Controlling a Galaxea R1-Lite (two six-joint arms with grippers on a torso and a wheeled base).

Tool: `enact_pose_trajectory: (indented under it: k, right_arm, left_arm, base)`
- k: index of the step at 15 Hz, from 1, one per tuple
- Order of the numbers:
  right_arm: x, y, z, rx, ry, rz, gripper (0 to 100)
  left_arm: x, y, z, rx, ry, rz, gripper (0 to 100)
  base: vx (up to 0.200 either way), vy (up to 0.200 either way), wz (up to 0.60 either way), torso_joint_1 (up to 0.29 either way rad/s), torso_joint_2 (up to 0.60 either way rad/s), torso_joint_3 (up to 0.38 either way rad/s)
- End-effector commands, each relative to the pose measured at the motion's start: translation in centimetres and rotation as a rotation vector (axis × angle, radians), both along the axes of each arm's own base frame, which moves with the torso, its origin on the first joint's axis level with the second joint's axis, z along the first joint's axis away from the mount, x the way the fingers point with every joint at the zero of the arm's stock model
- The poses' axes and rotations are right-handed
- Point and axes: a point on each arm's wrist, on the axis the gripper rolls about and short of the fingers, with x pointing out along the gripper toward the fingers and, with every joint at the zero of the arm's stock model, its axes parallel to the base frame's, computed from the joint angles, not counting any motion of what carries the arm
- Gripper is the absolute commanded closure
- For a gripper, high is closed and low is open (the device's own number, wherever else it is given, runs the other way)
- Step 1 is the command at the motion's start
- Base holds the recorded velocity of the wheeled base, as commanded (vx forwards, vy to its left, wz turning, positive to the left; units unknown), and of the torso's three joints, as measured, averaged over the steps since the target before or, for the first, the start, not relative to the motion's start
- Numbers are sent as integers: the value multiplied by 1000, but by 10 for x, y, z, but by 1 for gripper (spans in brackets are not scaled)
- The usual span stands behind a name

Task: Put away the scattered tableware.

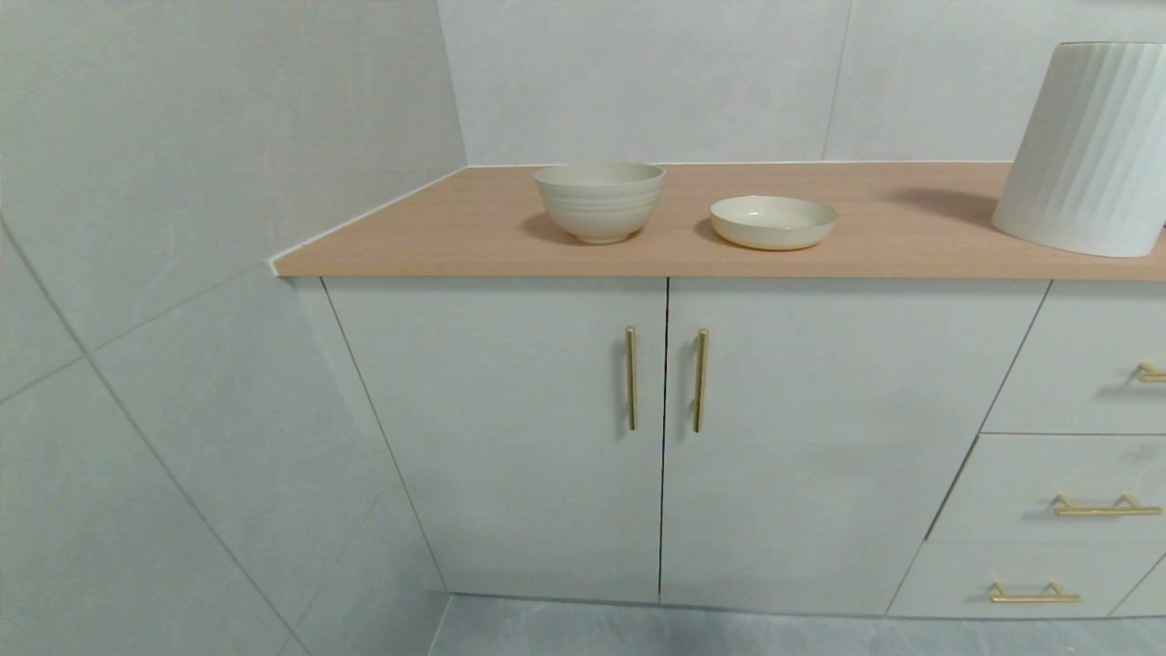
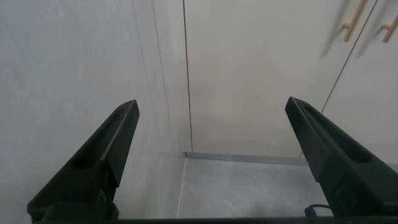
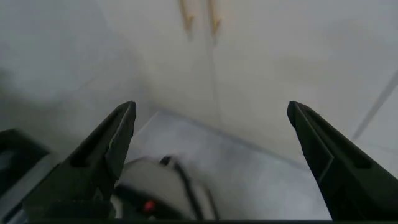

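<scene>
Judging from the wooden countertop (image 1: 437,239), nothing is put away yet, says the first observer. The ribbed bowl (image 1: 599,200) stands upright near the counter's front edge, and the shallow dish (image 1: 772,221) sits beside it on the robot's right, apart from it.

And the grippers? asks the second.

Both empty, the first replies. The left gripper (image 2: 211,107) has its fingers spread wide with nothing between them, and so does the right gripper (image 3: 211,109). Each hangs low, facing the foot of the cabinet and the floor (image 2: 249,186).

So the robot is at the very start, the second concludes. It faces the work with the first pick to come. Both cabinet doors (image 1: 510,437) under the counter are closed, and their gold bar handles (image 1: 630,378) run side by side at the seam.

The first nods. If the cabinet is the store, one arm probably has to rise and pull a handle first. Otherwise an arm lifts to counter height and closes over the bowl's rim. The white ribbed vessel (image 1: 1089,150) at the far right stands well apart from both dishes, so it should not interfere.
</scene>
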Motion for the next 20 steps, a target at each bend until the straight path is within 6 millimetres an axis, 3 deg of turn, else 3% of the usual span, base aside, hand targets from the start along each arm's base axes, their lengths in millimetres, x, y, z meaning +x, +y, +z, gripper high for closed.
enact_pose_trajectory:
  k: [1,3,4,5,7,14,17,20]
  right_arm:
    - [63,13,32,-22,215,125,0]
    - [114,39,46,-39,222,237,0]
    - [125,46,46,-41,220,262,0]
    - [153,66,41,-46,221,311,0]
    - [183,91,28,-50,252,365,0]
    - [238,140,25,1,322,408,0]
    - [259,153,4,-5,351,397,0]
    - [281,165,-16,-7,264,292,0]
  left_arm:
    - [0,0,0,0,-1,0,0]
    - [0,0,0,0,0,0,0]
    - [0,0,0,0,0,0,0]
    - [0,0,0,0,0,0,0]
    - [0,0,0,0,-1,0,0]
    - [0,0,0,0,0,0,0]
    - [0,0,0,0,0,0,0]
    - [0,0,0,0,0,0,0]
  base:
    - [0,0,0,0,0,0]
    - [0,0,0,0,0,0]
    - [0,0,0,0,0,0]
    - [0,0,0,0,0,0]
    - [0,0,0,0,0,0]
    - [0,0,0,0,0,0]
    - [0,0,0,0,0,0]
    - [0,0,0,0,0,0]
